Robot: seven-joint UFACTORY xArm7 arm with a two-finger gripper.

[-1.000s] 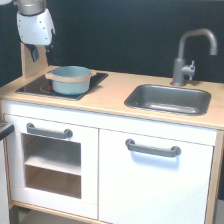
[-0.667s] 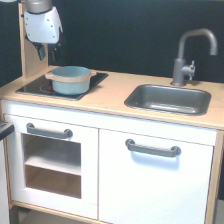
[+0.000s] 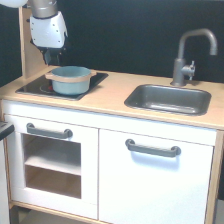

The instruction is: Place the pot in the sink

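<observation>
Light blue-grey with a tan rim band and short side handles, the pot sat upright on the black stovetop, well apart from the dark grey sink, while the gripper hung above-behind it, its jaw state impossible to tell.

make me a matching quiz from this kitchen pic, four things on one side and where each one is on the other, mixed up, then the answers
Things
1. pot
2. sink
3. faucet
4. pincer

Places
A. upright on the countertop behind the basin
B. hanging above the stovetop, just behind the blue-grey vessel
C. sitting on the black cooking surface, at the exterior view's left
D. recessed in the countertop, at the exterior view's right

Pairs: 1-C, 2-D, 3-A, 4-B
</observation>
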